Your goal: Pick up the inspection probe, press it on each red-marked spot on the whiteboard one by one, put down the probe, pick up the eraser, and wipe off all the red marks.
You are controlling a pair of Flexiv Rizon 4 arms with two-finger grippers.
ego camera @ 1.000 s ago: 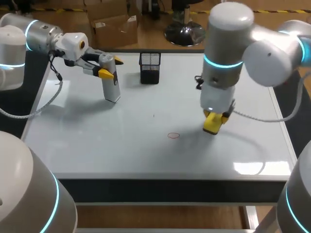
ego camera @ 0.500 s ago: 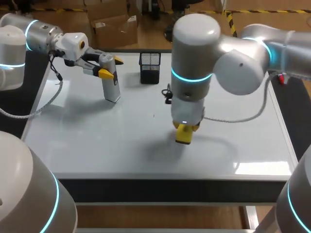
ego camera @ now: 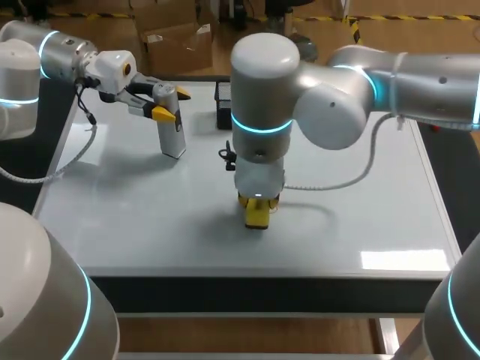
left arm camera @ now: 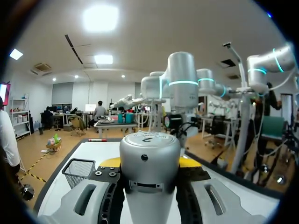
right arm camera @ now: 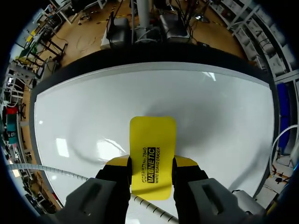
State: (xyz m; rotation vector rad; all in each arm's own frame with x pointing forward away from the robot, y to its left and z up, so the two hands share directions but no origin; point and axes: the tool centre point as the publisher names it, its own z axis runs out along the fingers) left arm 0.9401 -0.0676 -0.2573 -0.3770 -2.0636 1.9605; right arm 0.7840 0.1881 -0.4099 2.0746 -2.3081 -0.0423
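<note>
The place is a robotics lab, set up as a test bench rather than a home or office. Two grey-white robot arms with glowing cyan rings, the left arm point(ego camera: 67, 60) and the right arm point(ego camera: 330, 105), work over a table topped by a whiteboard point(ego camera: 367, 217). The left gripper point(ego camera: 172, 103) clasps a grey probe point(ego camera: 174, 139), and the right gripper point(right arm camera: 152, 163) clasps a yellow eraser point(right arm camera: 153, 135). A black mesh basket point(left arm camera: 78, 170) stands at the far edge.
</note>
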